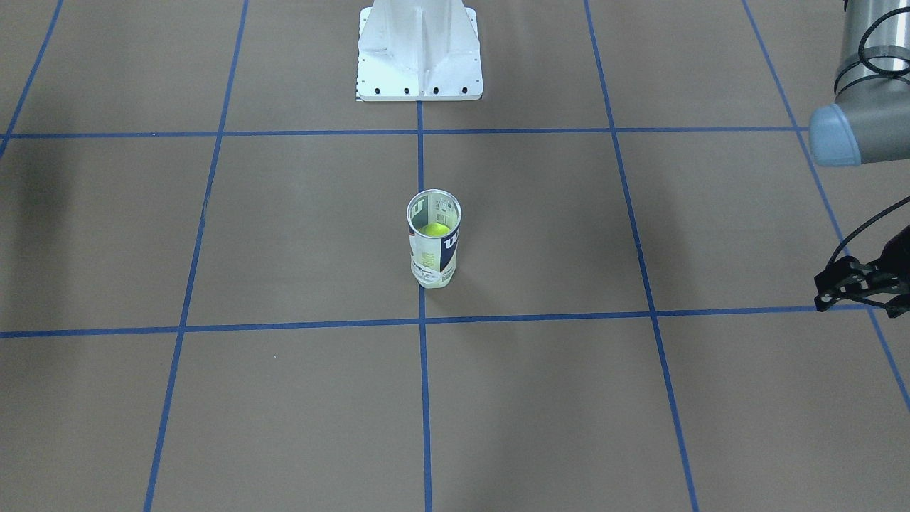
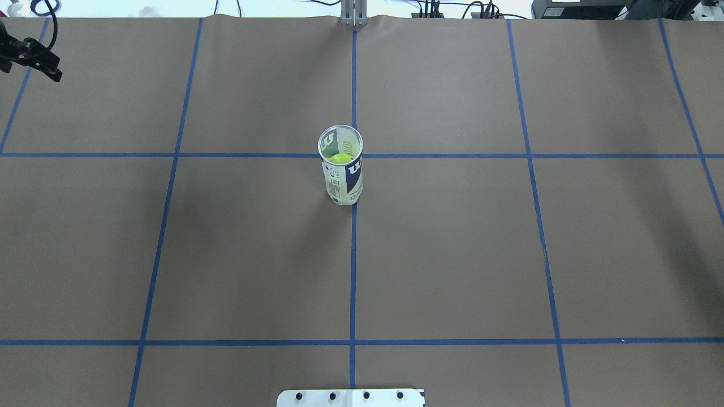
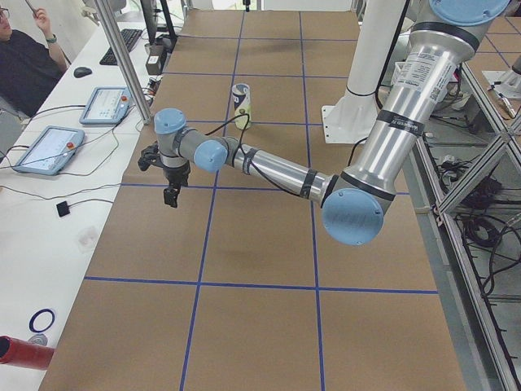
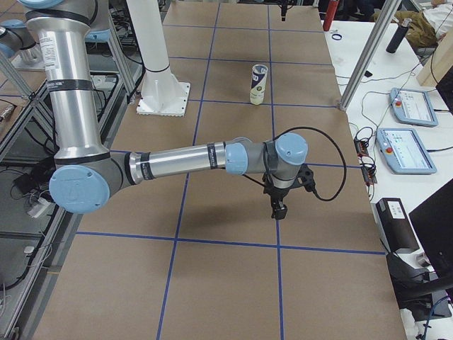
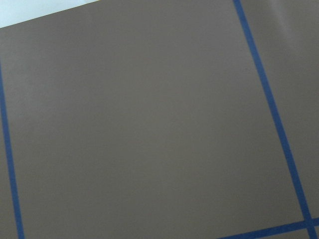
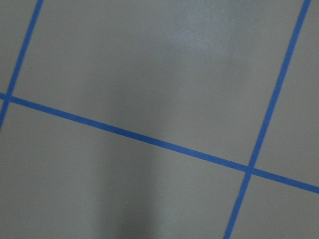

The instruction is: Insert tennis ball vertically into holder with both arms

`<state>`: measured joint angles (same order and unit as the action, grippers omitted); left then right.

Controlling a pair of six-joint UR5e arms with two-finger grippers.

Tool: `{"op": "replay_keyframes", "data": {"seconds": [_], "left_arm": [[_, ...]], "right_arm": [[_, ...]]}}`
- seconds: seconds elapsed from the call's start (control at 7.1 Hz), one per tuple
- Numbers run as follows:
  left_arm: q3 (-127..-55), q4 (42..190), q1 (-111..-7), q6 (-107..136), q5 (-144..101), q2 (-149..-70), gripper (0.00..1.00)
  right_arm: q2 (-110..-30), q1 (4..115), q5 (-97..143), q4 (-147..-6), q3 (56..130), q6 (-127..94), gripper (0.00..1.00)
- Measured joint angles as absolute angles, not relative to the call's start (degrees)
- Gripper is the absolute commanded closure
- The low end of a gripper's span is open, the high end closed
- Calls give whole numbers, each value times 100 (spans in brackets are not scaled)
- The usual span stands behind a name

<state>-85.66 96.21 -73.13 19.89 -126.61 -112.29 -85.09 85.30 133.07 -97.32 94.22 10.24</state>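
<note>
The holder (image 1: 432,259) stands upright and alone at the table's centre, on a blue tape line, its open mouth facing up. The yellow-green tennis ball (image 1: 436,229) sits inside it, also seen through the mouth from above as the ball (image 2: 339,159) in the holder (image 2: 342,183). My left gripper (image 1: 825,288) hovers far off at the table's left end, partly cut off by the view's edge, and looks open and empty. It appears again as the left gripper (image 2: 54,68). My right gripper (image 4: 277,209) hangs over the opposite end, pointing down; it is open and empty. Both wrist views show only bare table.
The white pedestal base (image 1: 419,53) stands at the robot's side of the table. Blue tape lines grid the brown surface. A side bench holds teach pendants (image 3: 49,151), where a person (image 3: 24,69) sits. More pendants (image 4: 407,149) lie beyond the other end.
</note>
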Motion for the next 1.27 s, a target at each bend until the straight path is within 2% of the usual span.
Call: {"op": "replay_keyframes", "data": {"seconds": [0.28, 0.84, 1.27], "left_arm": [[-8582, 9485, -7613, 1760, -13004, -10996, 0], [-8638, 9435, -8577, 518, -13462, -9854, 0], [-8605, 9390, -8775, 259, -13513, -9434, 0]], "right_arm": [[-8717, 8676, 12837, -9712, 9286, 1113, 1], [-8926, 9024, 13098, -9716, 9247, 1071, 1], [-8941, 9138, 13328, -9740, 9269, 950, 1]]}}
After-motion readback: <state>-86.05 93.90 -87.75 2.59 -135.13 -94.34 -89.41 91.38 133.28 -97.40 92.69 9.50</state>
